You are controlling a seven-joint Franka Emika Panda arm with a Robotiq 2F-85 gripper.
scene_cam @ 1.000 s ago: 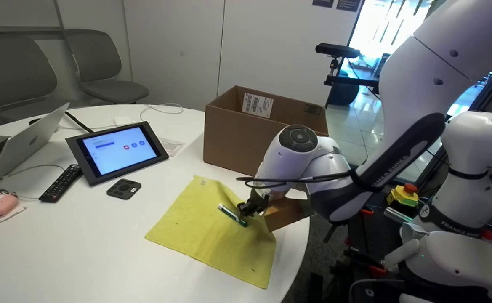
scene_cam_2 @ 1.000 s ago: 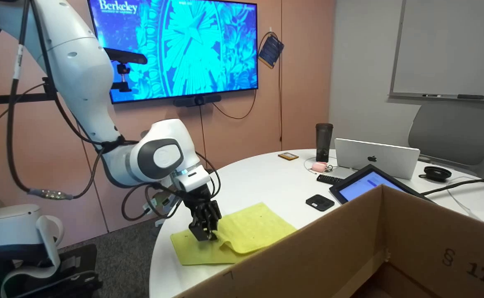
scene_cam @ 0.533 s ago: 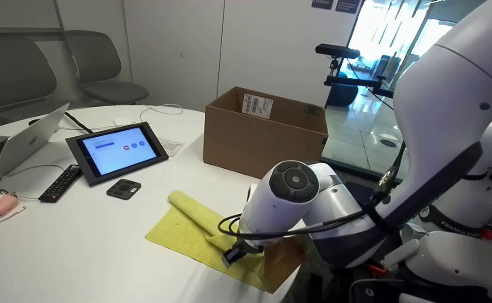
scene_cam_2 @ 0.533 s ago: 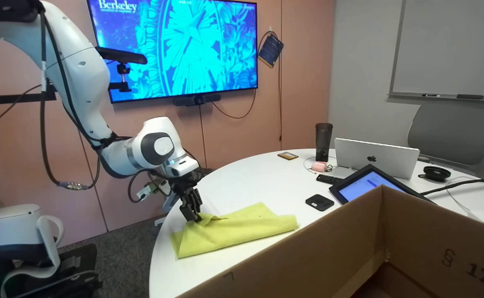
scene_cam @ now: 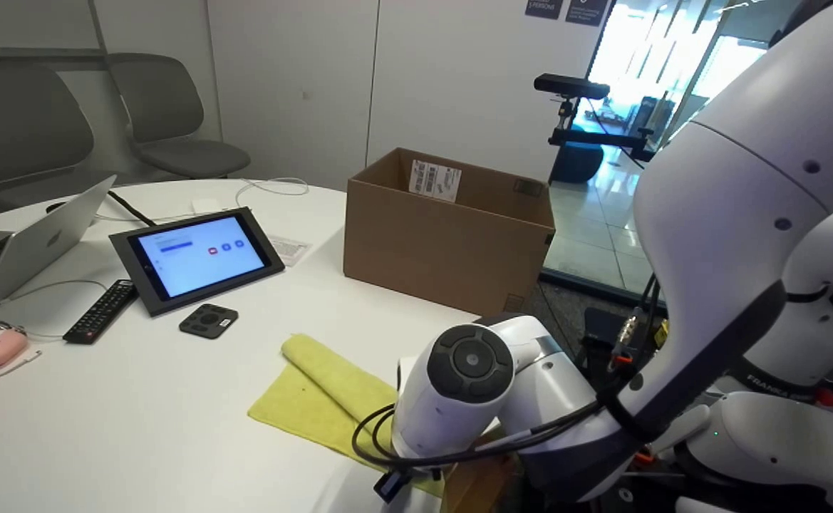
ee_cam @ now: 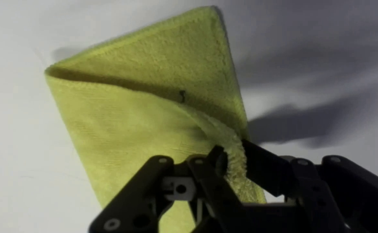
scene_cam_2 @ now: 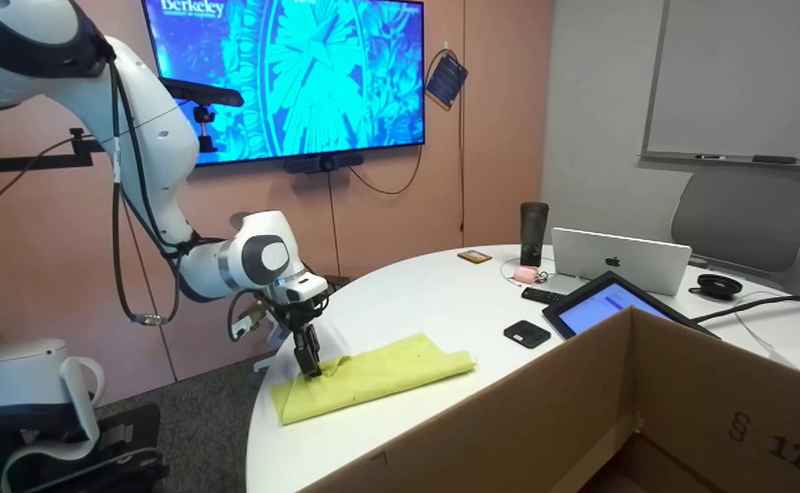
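Peering through the wrist view, I have the gripper (ee_cam: 235,158) narrow, with the edge of the upper layer of a yellow cloth (ee_cam: 121,129) between its fingers (ee_cam: 266,166); I judge it held, though how firmly I cannot tell. The relation I steer by is this: the gripper sits at the long side opposite the fold, so the cloth's body spreads from its grip toward the folded side and out toward the middle of the white table (scene_cam_2: 400,301). Its long axis follows that fold, from near the table's rim inward. The layers do not line up; the upper edge slants from the fold's far corner back to my grip, leaving a triangle of lower layer bare. In both exterior views, a cardboard box (scene_cam: 445,253) stands open-topped beyond the folded side, apart from the cloth. Farther along the tabletop, I see a black control pad (scene_cam: 209,320), a remote (scene_cam: 100,313) and a tablet (scene_cam: 202,255), then a laptop (scene_cam_2: 646,263) and a dark tumbler (scene_cam_2: 534,233). On the wall behind hangs a lit screen (scene_cam_2: 297,75).
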